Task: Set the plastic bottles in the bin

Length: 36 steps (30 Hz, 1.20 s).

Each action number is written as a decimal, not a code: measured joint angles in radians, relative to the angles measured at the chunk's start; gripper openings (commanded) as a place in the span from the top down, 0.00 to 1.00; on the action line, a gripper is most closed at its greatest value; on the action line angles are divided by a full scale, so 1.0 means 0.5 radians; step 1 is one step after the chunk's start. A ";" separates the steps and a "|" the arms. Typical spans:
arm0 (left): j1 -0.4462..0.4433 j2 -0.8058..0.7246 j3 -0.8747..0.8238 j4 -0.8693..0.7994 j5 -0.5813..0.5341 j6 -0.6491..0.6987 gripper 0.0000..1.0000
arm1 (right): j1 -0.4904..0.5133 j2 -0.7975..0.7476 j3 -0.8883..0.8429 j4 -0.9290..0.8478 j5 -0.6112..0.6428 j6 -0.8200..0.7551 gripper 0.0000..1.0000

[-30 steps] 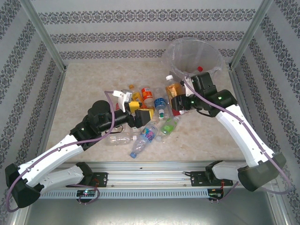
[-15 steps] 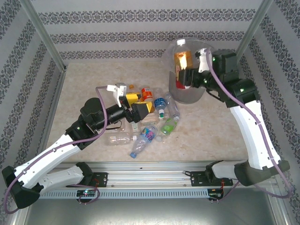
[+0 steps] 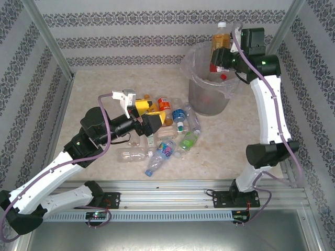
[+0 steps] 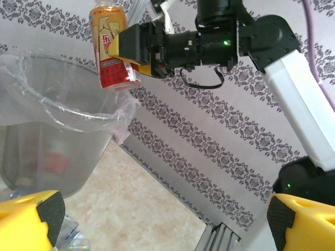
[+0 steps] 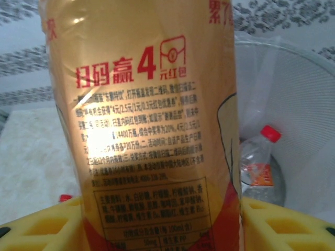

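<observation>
Bin (image 3: pixel 207 100) x1, R gripper (image 3: pixel 219 54) w/ 1 bottle (image 5: pixel 152 104)

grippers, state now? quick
Left gripper: open, holding nothing.
Right gripper: closed on an orange bottle, raised at the bin rim.

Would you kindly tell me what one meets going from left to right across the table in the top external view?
left gripper → green-labelled bottle → bin. The right gripper and its held bottle are above the bin and overlap it, so I leave them out of the order.
</observation>
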 measured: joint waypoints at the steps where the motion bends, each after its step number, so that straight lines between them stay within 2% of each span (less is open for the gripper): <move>1: -0.001 0.000 0.000 -0.017 -0.002 0.008 0.00 | -0.012 0.056 0.055 -0.033 0.025 0.001 0.40; 8: -0.002 0.008 0.000 -0.091 -0.025 0.032 0.00 | -0.034 0.370 0.394 -0.228 0.220 0.008 0.41; 15: -0.002 0.027 -0.002 -0.122 -0.032 0.038 0.00 | -0.033 0.510 0.458 -0.397 0.428 0.134 0.40; 26: -0.002 0.024 -0.048 -0.188 -0.047 0.046 0.00 | -0.033 0.546 0.459 -0.509 0.555 0.270 0.23; 31: -0.002 0.012 -0.061 -0.204 -0.055 0.046 0.00 | -0.033 0.546 0.503 -0.513 0.557 0.272 0.18; 36: -0.002 -0.008 -0.061 -0.209 -0.076 0.046 0.00 | -0.033 0.546 0.546 -0.515 0.555 0.271 0.18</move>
